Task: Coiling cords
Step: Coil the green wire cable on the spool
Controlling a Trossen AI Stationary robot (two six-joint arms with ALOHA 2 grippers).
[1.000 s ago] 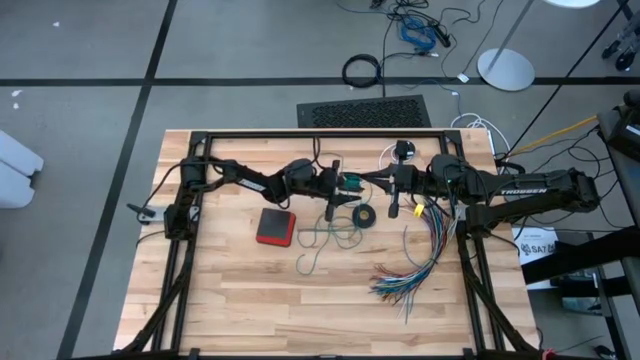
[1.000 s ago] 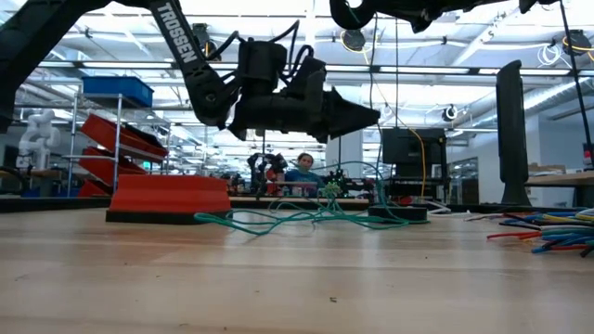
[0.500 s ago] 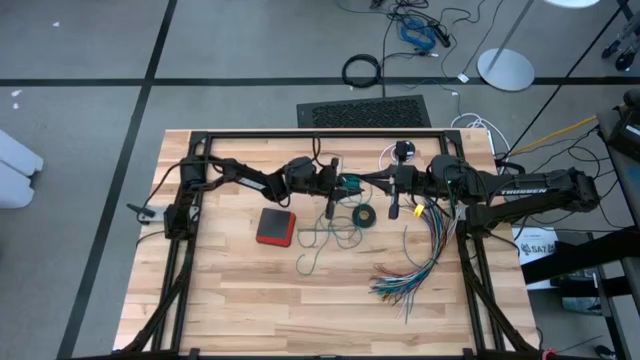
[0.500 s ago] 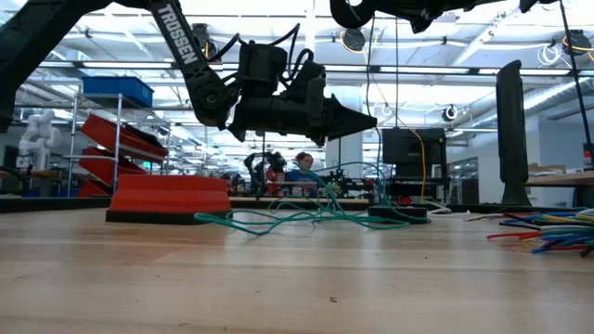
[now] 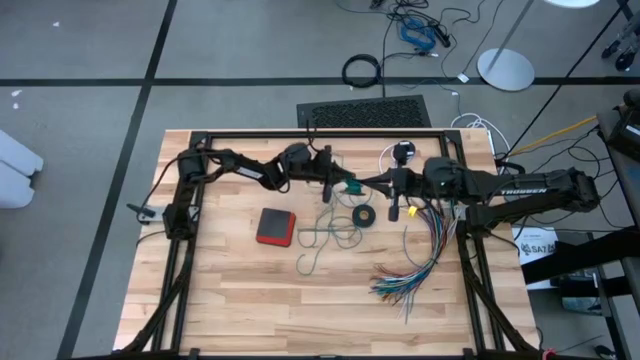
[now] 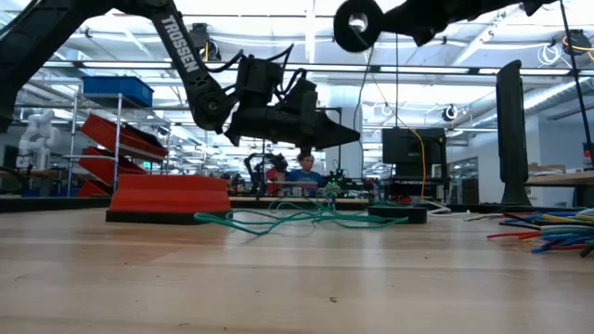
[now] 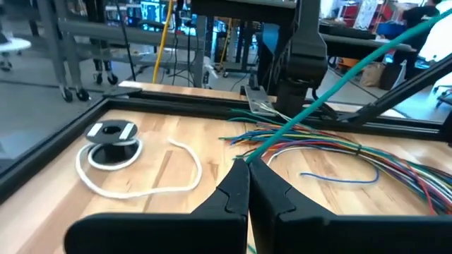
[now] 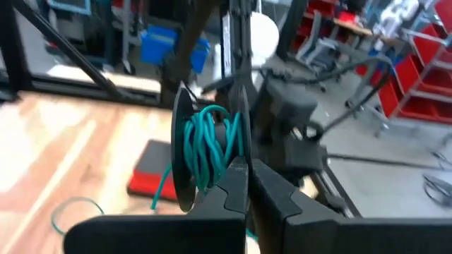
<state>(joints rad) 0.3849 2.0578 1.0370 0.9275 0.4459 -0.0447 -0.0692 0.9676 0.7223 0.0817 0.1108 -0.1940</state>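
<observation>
The teal-green cord lies in loose loops on the table (image 5: 325, 236), also in the low view (image 6: 297, 217). Part of it is wound on a black spool (image 8: 208, 148), which is raised high in the low view (image 6: 355, 25). My right gripper (image 5: 368, 182) is shut on that spool. My left gripper (image 5: 347, 186) is shut on the teal cord beside the spool, above the table. The white cord (image 5: 386, 160) and its round black-and-white piece (image 5: 402, 152) lie on the table at the far side, also in the left wrist view (image 7: 109, 137). My left gripper pinches the teal cord (image 7: 251, 156) between its two fingertips, coming level from the table's left. From the fingertips a single strand (image 7: 339, 85) runs off straight and taut. My right gripper is shut on the black spool at its rim (image 8: 236, 164), coming level from the table's right. The fingers hide the exact place of contact. The spool is clear of the table, its flanges upright.
A red flat box (image 5: 275, 226) lies left of the teal loops. A small black tape ring (image 5: 365, 216) lies beside them. A fanned bundle of multicoloured wires (image 5: 410, 268) covers the right part. A black frame (image 5: 320, 133) runs along the far edge.
My left arm has swung toward the table's far edge and its gripper has turned and sunk a little, closing on the teal cord. My right gripper has brought the spool lower. The loose loops on the table have stayed put.
</observation>
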